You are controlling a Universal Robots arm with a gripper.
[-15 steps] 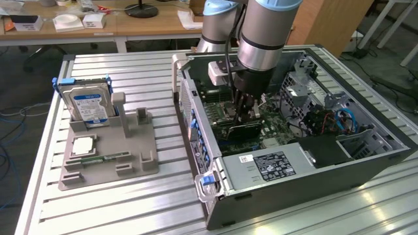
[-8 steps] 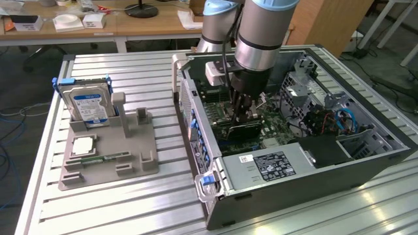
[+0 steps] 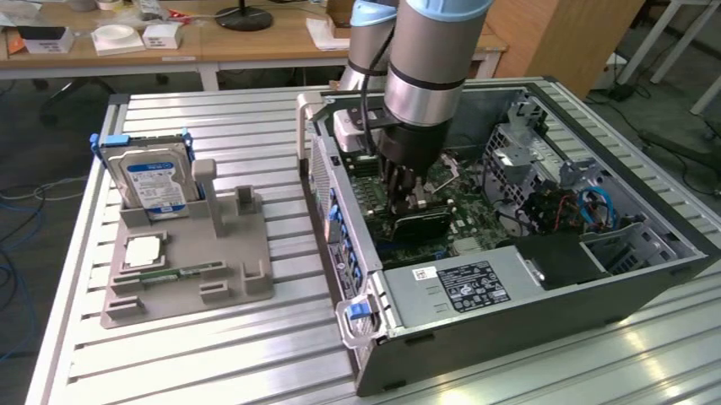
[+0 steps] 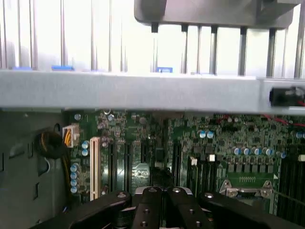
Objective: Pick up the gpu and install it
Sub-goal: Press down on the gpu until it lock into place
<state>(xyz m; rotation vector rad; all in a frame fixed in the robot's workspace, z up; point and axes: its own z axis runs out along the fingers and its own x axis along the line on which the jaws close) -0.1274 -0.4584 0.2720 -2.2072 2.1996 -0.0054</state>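
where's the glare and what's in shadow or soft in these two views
Exterior view: bright glare on the slatted table near the exterior view's right corner; the computer case interior is shadowed under the arm, around the gpu. Wrist view: the slats beyond the case wall are washed out white; the motherboard is dim and soft, and the gripper is a dark blur up close.

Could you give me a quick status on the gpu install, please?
Gripper shut, down inside the open computer case. Gpu at the fingertips, over the motherboard. Seating can't be judged. Nothing seen blocking.
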